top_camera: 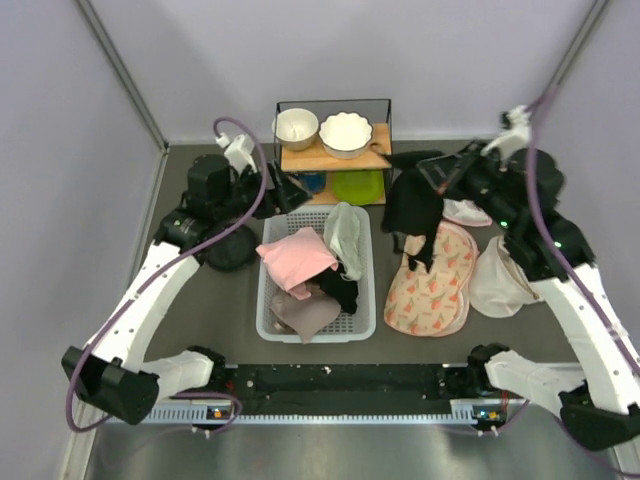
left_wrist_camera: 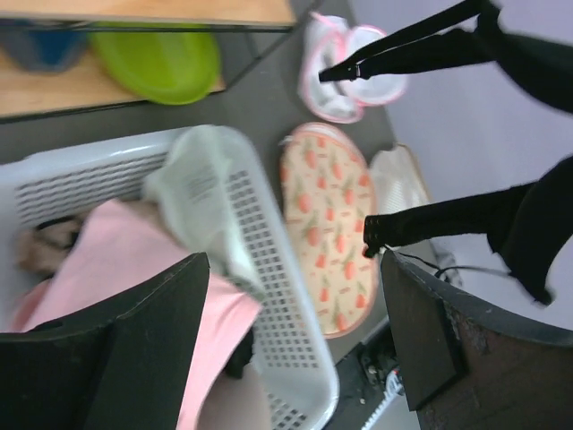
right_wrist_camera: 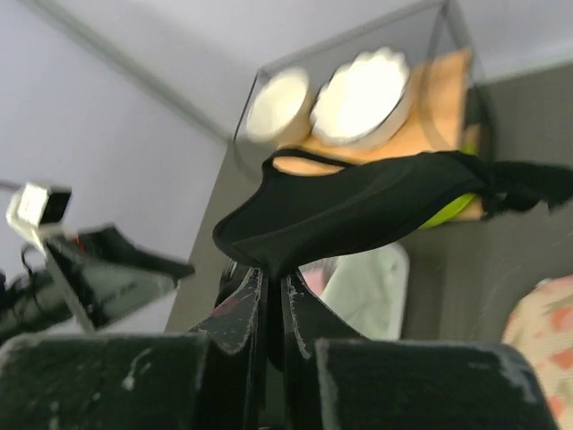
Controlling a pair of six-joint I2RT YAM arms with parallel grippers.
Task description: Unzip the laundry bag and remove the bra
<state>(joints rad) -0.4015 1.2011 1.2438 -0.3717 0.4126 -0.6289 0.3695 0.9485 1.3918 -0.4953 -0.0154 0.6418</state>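
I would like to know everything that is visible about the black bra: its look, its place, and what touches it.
The bra is soft, matte black fabric with thin straps, one carrying a small pale adjuster. It is out of the laundry bag and hangs crumpled in the air over the bag's far end, pinched between the shut fingers of the right gripper. Whether its lowest tip touches the bag cannot be told.

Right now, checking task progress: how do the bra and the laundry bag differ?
The bra is plain black; the laundry bag is cream with an orange-pink print. The bra hangs from the shut right claw; the laundry bag lies flat on the table. Both are soft fabric.
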